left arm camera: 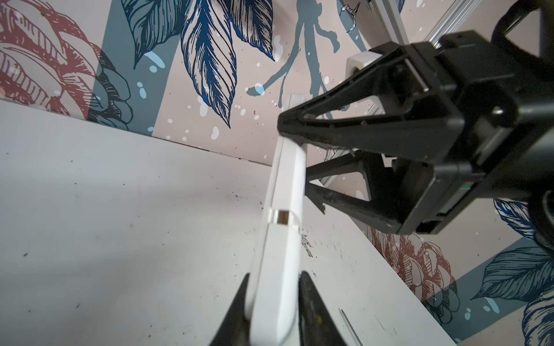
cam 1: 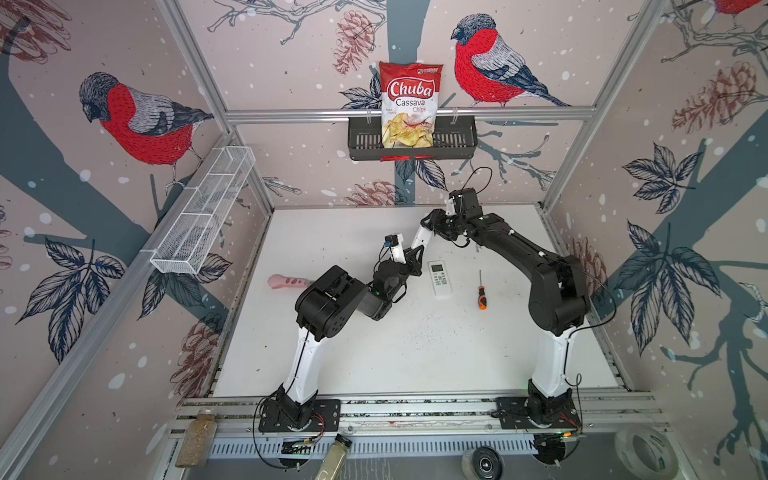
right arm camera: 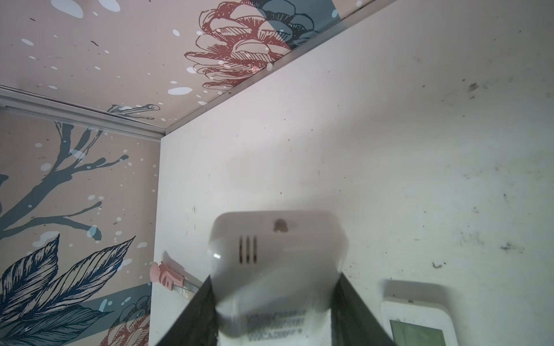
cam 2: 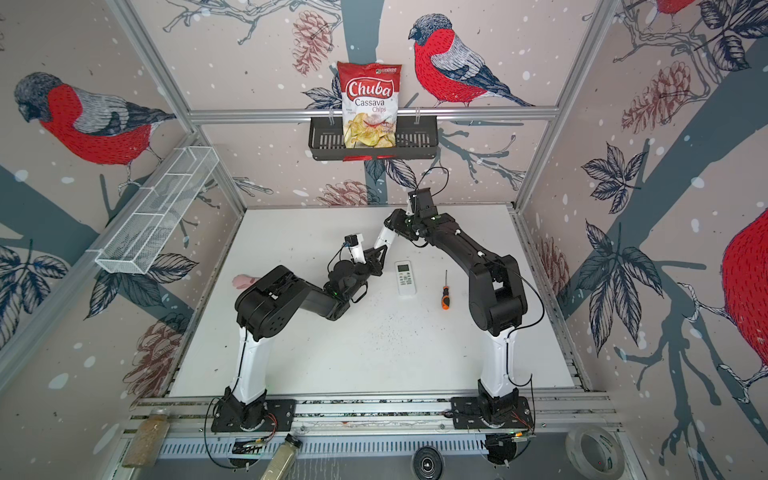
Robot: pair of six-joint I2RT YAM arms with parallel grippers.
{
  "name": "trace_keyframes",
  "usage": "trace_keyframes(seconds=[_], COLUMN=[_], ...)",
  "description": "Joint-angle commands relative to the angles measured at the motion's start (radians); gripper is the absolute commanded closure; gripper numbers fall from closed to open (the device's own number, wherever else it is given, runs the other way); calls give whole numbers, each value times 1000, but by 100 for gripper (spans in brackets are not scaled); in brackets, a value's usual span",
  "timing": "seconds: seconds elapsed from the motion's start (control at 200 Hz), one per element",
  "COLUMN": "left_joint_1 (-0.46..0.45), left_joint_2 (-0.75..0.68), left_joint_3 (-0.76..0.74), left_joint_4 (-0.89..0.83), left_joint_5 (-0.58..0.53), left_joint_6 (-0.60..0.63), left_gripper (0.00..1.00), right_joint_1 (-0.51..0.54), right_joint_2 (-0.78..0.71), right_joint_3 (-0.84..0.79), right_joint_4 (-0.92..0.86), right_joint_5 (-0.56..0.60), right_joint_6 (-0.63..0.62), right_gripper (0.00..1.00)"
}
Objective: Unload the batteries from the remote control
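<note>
A white remote control (cam 1: 422, 240) (cam 2: 382, 237) hangs in the air above the back middle of the table, gripped at both ends. My left gripper (left arm camera: 274, 277) (cam 1: 417, 254) is shut on one end of it, its two black fingers pressing the broad front and back faces. My right gripper (right arm camera: 275, 274) (cam 1: 432, 222) is shut on the other end, across the remote's (right arm camera: 275, 245) wide body. In the left wrist view the remote (left arm camera: 281, 191) runs edge-on up to the right gripper's fingers (left arm camera: 329, 128). The batteries are hidden.
A second white remote with a display (cam 1: 440, 278) (right arm camera: 416, 320) lies flat on the table (cam 1: 374, 357) under the right arm. An orange-and-black screwdriver (cam 1: 481, 293) lies beside it. A pink-handled tool (cam 1: 286, 281) lies at the left. A chips bag (cam 1: 409, 104) stands in the wall basket.
</note>
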Motion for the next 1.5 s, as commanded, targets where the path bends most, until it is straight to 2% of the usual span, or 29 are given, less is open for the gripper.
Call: trace_keyframes(seconds=[0.0,0.245,0.665,0.956,1.171,1.376,1.496], left_joint_1=[-1,-4,-26,-24,-5,8,9], left_joint_2=[-10,-24,-36,-47,-44,-47,-46], left_joint_3=[-7,-27,-49,-50,-75,-56,-37], left_joint_4=[42,52,61,47,61,49,38], left_joint_5=[12,15,24,14,-6,3,18], left_joint_6=[3,9,16,28,-1,5,7], left_gripper=[71,68,76,76,50,50,54], right_joint_1=[-2,-4,-15,-15,-15,-11,-10], right_joint_2=[-12,-13,0,4,-1,-7,-4], right_joint_3=[-1,-1,-5,-3,-1,-11,-12], right_joint_4=[48,47,53,56,54,58,61], right_joint_5=[-7,-4,1,-1,-5,-9,-11], right_joint_6=[-7,-10,-6,-6,-10,-10,-9], right_gripper=[73,74,75,76,75,75,75])
